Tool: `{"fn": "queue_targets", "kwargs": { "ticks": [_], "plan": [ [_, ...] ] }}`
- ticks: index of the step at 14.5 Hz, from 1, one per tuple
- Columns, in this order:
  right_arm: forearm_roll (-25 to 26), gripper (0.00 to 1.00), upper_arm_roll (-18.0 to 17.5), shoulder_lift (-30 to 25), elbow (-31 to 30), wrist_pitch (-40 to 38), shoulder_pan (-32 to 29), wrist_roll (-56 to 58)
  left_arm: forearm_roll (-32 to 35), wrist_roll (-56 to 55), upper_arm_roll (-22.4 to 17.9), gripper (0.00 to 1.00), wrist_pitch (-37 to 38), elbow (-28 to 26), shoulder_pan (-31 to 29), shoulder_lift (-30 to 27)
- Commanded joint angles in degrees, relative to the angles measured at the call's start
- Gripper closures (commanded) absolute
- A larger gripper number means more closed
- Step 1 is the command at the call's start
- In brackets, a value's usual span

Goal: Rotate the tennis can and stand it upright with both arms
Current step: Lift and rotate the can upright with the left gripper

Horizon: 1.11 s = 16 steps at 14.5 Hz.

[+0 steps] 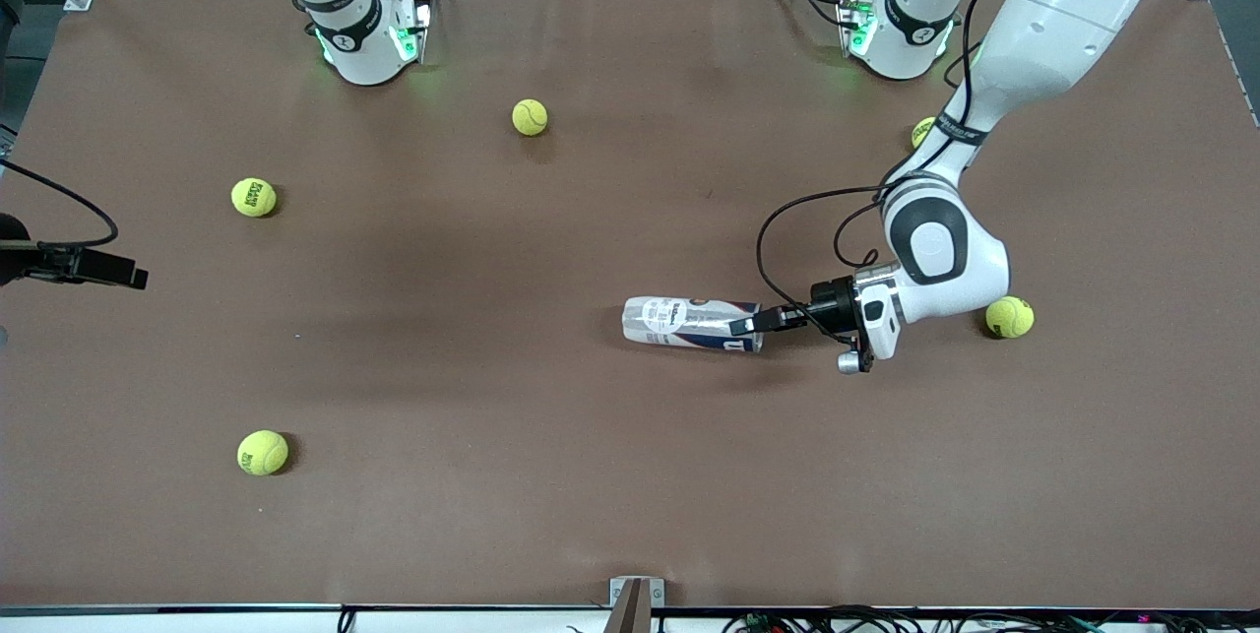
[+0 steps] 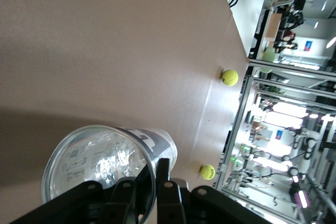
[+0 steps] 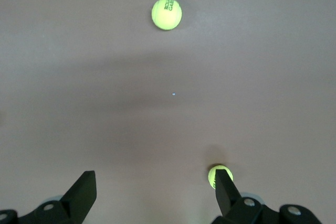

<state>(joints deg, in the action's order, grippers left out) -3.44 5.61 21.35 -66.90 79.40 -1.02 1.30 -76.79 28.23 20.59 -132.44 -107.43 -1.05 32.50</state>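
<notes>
Your left tool [image 1: 746,325] clamps the rim of the tennis can [image 1: 679,322], which is tilted with its rim end off the surface [image 1: 492,367], far end pointing toward nine o'clock; your right tool [image 3: 152,195] waits, fingers wide apart and empty.

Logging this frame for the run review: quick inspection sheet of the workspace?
Surface: brown table, bare apart from the items below.
Job's things: tennis can held tilted, rim end off the table.
Clutter: loose tennis balls, e.g..
Grippers: left gripper shut on the can's rim; right gripper open, over bare table, waiting.
Cables: black cable looping off the left arm.
Surroundings: aluminium framing, lab floor.
</notes>
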Motion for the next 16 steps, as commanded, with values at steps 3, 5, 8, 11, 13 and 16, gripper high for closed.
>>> {"fn": "queue_targets", "kwargs": {
  "ticks": [3, 5, 8, 11, 13, 16],
  "plan": [
    [0.9, 0.00, -0.1, -10.4, -13.0, 4.4, 1.5, 1.9, 16.5, -19.6, 0.2, 1.00, 2.2, 2.7, 0.5, -4.9],
    [1.8, 0.00, -0.2, -13.2, -16.0, 5.5, 1.7, 1.9, 24.5, -30.5, 0.5, 1.00, 2.2, 4.4, 1.9, -6.6],
    [2.1, 0.00, -0.4, -17.5, -20.0, 6.8, 1.4, 1.9, 41.0, -51.4, 0.4, 1.00, 2.2, 8.4, 6.9, -8.1],
    [2.1, 0.00, -0.6, -20.4, -21.4, 6.5, 0.8, 2.0, 60.4, -73.5, 0.4, 1.00, 3.1, 13.5, 13.7, -7.6],
    [2.6, 0.00, -1.6, -22.0, -21.7, 6.0, 0.4, 2.1, 71.0, -84.9, 0.3, 1.00, 6.5, 17.6, 18.3, -6.3],
    [4.0, 0.00, -3.6, -23.5, -22.3, 4.9, -0.5, 1.9, 83.1, -96.5, -0.5, 1.00, 13.6, 24.4, 26.1, -2.5]
  ]
}}
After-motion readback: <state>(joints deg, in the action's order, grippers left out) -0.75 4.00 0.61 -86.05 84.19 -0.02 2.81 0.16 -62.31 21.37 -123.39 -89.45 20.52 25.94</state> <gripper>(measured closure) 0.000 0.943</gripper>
